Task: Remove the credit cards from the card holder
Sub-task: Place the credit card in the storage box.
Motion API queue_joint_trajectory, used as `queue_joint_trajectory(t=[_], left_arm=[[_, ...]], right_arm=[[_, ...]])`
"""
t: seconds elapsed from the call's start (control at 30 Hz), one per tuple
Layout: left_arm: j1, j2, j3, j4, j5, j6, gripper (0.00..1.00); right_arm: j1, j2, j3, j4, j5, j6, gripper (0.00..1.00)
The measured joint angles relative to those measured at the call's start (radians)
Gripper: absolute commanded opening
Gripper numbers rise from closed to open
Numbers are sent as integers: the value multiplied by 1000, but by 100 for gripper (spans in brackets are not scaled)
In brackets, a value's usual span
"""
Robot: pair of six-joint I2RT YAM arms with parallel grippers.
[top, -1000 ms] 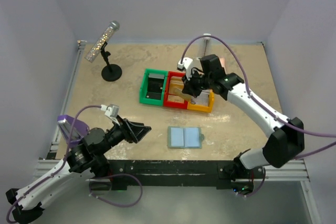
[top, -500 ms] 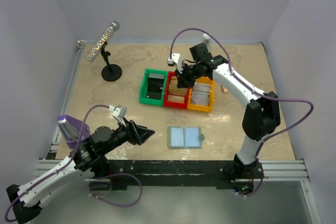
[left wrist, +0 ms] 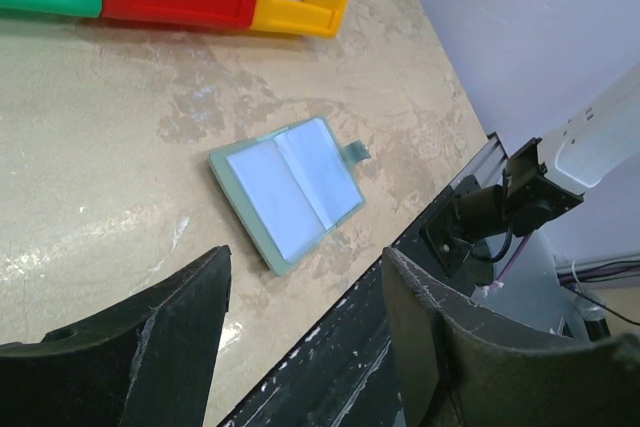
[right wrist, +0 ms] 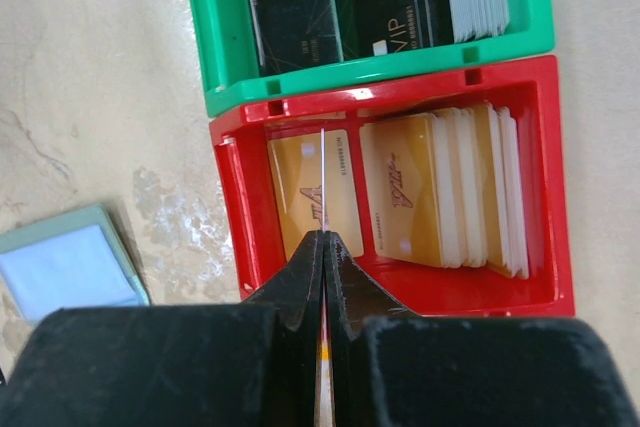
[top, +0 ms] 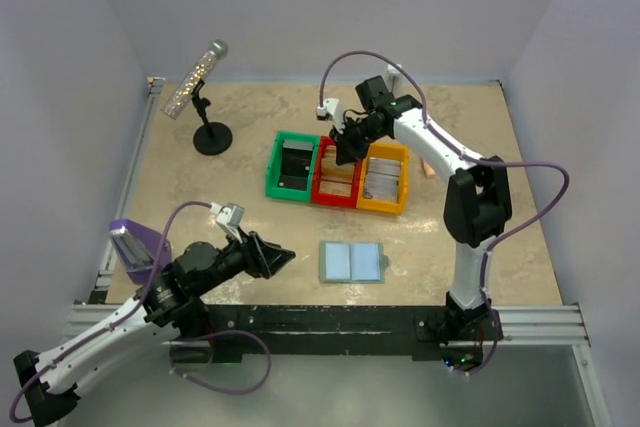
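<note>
Here we are over the bins; the right gripper (right wrist: 323, 243) sits above the red bin (right wrist: 235, 207) in the middle of the right wrist view, its jaws clamped on one thin card (right wrist: 323, 172) held on edge and pointing down into the bin; we read that as a card lined up to drop beside the gold cards (right wrist: 400, 192), edge-first so it slips in without catching a wall.

The card holder (top: 352, 262) lies open and flat on the worktop (top: 230, 207), low and centre in the top view, well apart from the bins; in the left wrist view its two pale blue panels (left wrist: 290, 192) face up and we see no card edge poking out, though one tucked deep would be hidden. The left gripper (left wrist: 308, 282) hangs near the holder, jaws apart and on nothing; our guess is that it stands ready to steady the holder.

Now the count: one holder, two panels, one card in the jaws; three bins in a row, green bin (top: 272, 172), red, yellow bin (top: 385, 207). In the green one, two black cards (right wrist: 295, 12) show their faces beside a pale stack we cannot number. In the red, one gold card sits apart at the left; the leaning stack beside it is too tight to count.
</note>
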Motion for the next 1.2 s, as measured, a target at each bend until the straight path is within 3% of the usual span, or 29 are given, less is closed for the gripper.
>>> queue_joint_trajectory(t=[0.53,1.2], left_arm=[[0,84,-8,60,49,-5,66],[0,129,-42,171,104,-54,66]], right_arm=[[-6,27,65,-20,19,10,0],[-6,127,183,-163,67,194,0]])
